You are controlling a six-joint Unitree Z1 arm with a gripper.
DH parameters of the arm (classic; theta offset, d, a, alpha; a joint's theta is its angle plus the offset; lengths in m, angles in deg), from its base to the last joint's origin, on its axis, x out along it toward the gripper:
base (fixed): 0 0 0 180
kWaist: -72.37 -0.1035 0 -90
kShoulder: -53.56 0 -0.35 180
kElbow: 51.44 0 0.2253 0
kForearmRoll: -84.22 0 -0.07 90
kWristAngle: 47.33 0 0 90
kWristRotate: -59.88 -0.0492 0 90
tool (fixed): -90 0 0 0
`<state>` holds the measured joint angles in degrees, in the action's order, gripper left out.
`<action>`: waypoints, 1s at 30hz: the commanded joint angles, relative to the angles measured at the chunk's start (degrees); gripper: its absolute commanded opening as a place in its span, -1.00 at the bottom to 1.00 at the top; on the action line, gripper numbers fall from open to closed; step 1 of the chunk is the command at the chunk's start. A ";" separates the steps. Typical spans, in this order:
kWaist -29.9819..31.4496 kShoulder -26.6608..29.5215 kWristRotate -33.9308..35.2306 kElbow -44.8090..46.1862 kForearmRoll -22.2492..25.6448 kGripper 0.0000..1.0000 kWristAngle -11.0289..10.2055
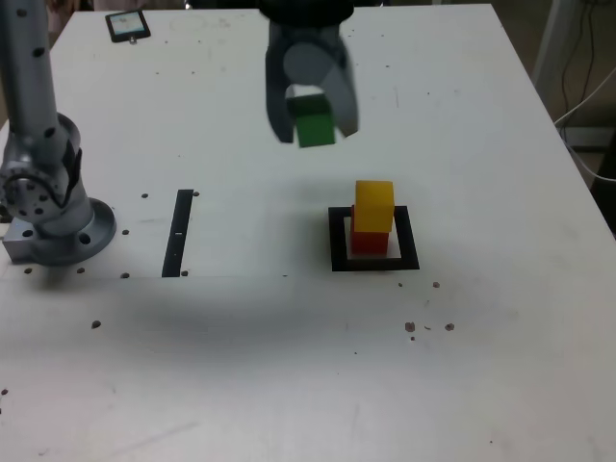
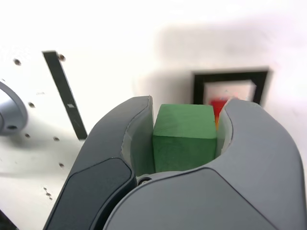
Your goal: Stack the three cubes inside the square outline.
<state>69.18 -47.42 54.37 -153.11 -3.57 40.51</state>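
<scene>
Holding the green cube [image 1: 314, 122] clamped in my tool [image 1: 312, 117] above the bench [image 1: 289, 366], I see the yellow cube [image 1: 374, 205] atop red [image 1: 368, 242] inside the square outline [image 1: 374, 263], nearer the camera and toward the exterior view's right of the tool.

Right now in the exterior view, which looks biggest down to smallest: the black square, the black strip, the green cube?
1. Square outline, the widest overall.
2. Black strip: long but thin.
3. Green cube, smallest, though it is held up nearer the camera, which may inflate it.

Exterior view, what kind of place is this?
Probably a robot lab bench: a white table with screw holes, an arm base bolted on it, and a taped square outline holding stacked cubes.
</scene>
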 commanded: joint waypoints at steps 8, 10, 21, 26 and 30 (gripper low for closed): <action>10.52 -5.99 6.12 -14.54 8.98 -0.94 -1.83; 11.59 -7.60 6.67 -16.43 9.53 -0.94 -1.43; 12.15 -12.76 7.19 -17.85 8.85 -0.94 -0.63; 11.90 -13.55 7.25 -16.96 8.01 -0.94 -0.83; 11.14 -14.62 7.20 -16.24 7.18 -0.94 -0.99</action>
<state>80.67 -61.52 61.53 -169.58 3.80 39.64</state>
